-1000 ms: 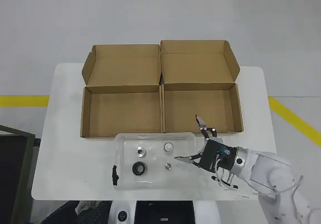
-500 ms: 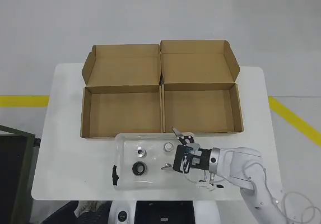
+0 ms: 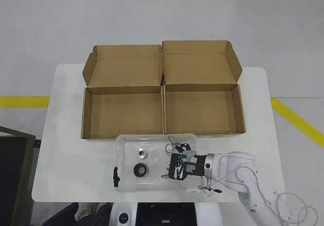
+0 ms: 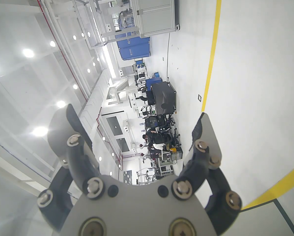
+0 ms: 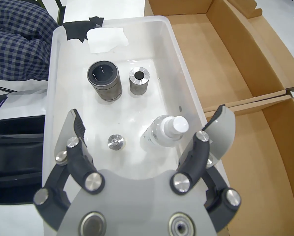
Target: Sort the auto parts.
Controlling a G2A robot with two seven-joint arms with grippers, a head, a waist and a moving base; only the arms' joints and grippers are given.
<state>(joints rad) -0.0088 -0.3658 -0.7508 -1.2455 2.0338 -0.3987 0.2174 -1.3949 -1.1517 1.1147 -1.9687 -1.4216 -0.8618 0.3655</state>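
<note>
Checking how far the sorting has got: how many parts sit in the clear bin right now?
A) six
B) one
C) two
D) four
D: the clear bin holds a dark bearing, a metal bushing, a small metal plug and a white bottle.

- A dark ribbed cylinder, hollow through its length, stands upright in the clear plastic bin.
- A smaller grey metal sleeve with a centre hole stands upright just beside it.
- A small silver stud sits apart from both.
- A white capped bottle-shaped part is close to the bin's side wall.
</note>
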